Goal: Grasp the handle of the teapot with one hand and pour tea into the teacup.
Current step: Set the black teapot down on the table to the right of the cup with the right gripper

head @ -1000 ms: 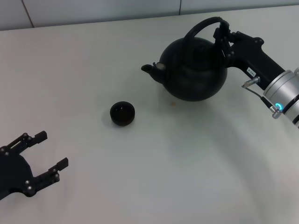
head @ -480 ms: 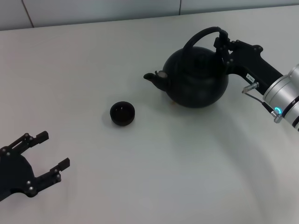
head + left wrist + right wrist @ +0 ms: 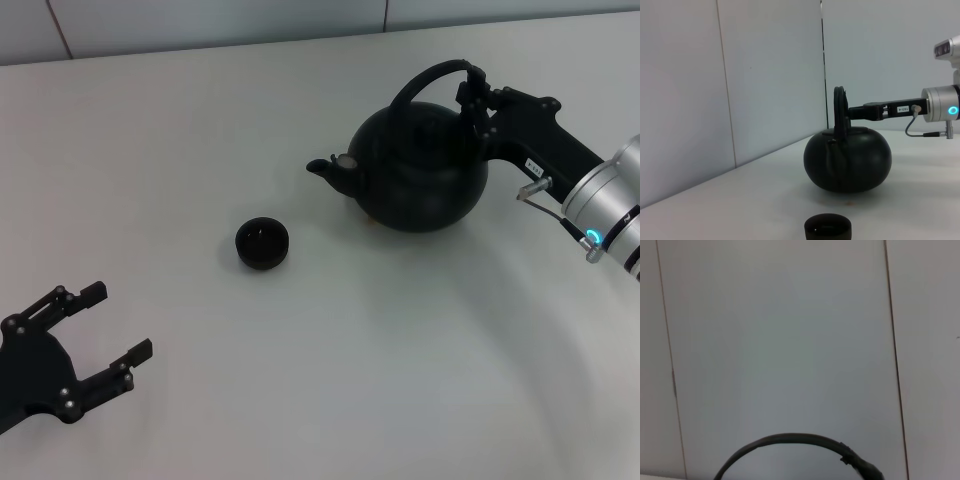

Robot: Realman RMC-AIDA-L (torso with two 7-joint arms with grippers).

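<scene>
The matte black teapot (image 3: 415,175) is at the back right of the white table, spout pointing left toward the teacup. My right gripper (image 3: 476,92) is shut on the right end of its arched handle (image 3: 425,76). I cannot tell whether the pot rests on the table or hangs just above it. The small black teacup (image 3: 263,243) stands apart, left of the spout and nearer to me. The left wrist view shows the teapot (image 3: 847,161), handle (image 3: 840,112), right gripper (image 3: 850,112) and teacup (image 3: 827,228). The right wrist view shows only the handle arc (image 3: 790,440). My left gripper (image 3: 116,321) is open and empty at the front left.
The white table (image 3: 330,380) ends at a pale panelled wall (image 3: 200,20) behind the teapot. A tiny orange spot (image 3: 371,223) lies on the table by the pot's base.
The teapot, held by my right gripper, has come down and a little toward me, then almost stopped. The teacup and left arm have barely moved.
</scene>
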